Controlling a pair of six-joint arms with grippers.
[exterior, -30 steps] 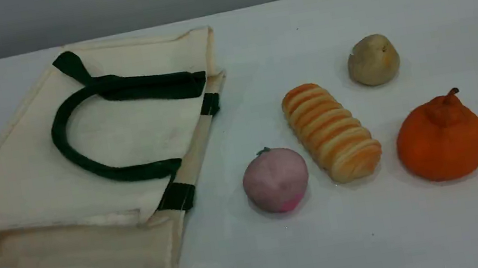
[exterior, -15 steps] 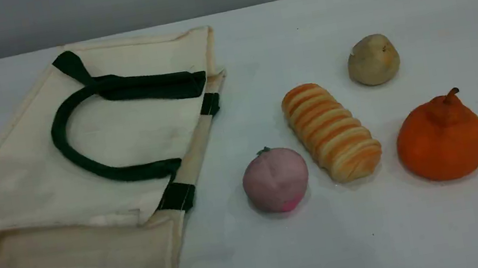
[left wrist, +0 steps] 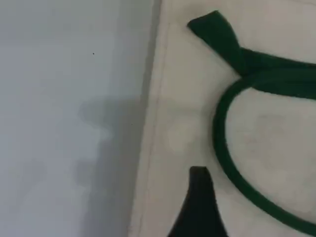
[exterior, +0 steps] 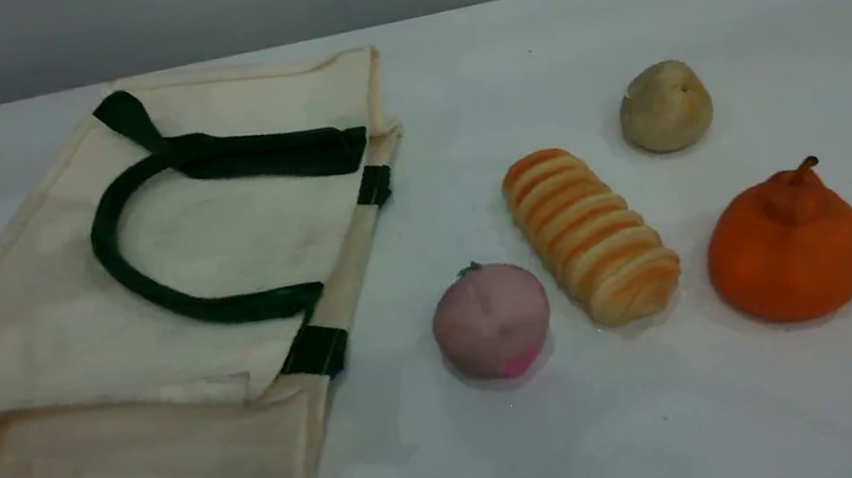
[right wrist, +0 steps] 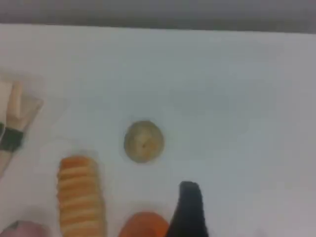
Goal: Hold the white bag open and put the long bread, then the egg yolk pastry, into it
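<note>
Nothing's done yet. Bag lies flat and shut at the worktop's left side; bread and pastry sit out toward the right. Your left fingers and right fingers hang closed, empty. You've got everything left.

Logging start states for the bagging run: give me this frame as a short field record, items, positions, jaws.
bag: white bag flat on table, left side, not held open
handles: green handles lying on top of bag
bread: long bread on table, right of bag
pastry: egg yolk pastry behind bread, apart
others: pink ball left of bread; orange fruit right
left gripper: above bag, jaws closed, empty
right gripper: above foods, jaws closed, empty
</note>
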